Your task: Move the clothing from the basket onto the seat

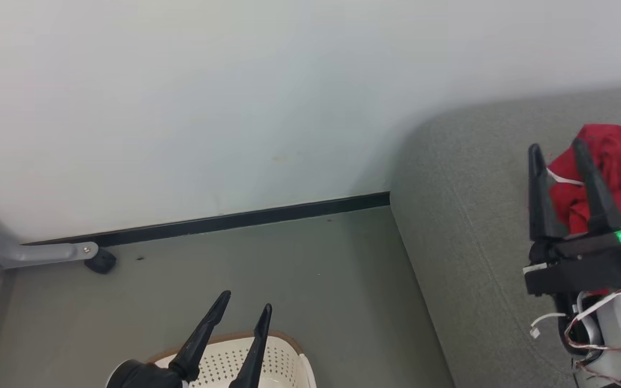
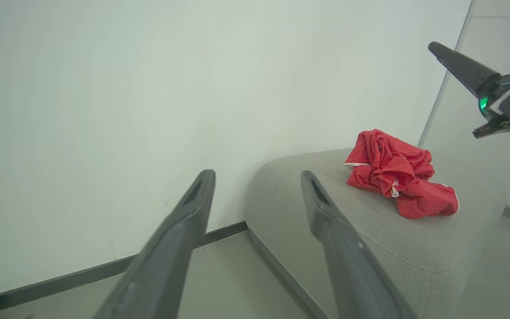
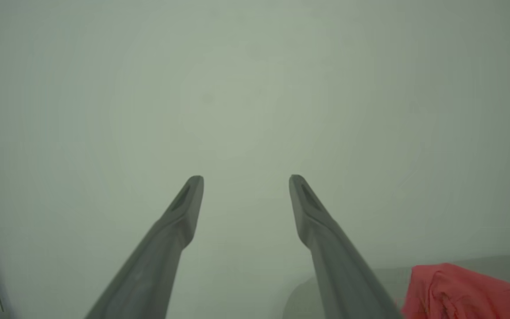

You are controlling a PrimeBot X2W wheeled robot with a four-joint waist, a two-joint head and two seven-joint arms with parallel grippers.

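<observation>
While the clothing (image 2: 396, 179) lies crumpled on the seat (image 2: 414, 239), near its rounded end, my right gripper (image 1: 556, 144) hangs over the seat near it, fingers spread, pinching nothing, partly covering it in head view. Also spread and empty, my left gripper (image 1: 247, 300) is above the basket (image 1: 283, 358) on the grey floor (image 1: 289, 269), apart from the seat. Beyond: white wall (image 1: 181, 108), black skirting (image 1: 235, 220), grey leg (image 1: 46, 252) with dark caster (image 1: 100, 262) at left.

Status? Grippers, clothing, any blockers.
Both open, empty: left gripper over basket, right gripper above seat. Red clothing bunched on seat. Nothing seen in the way.
</observation>
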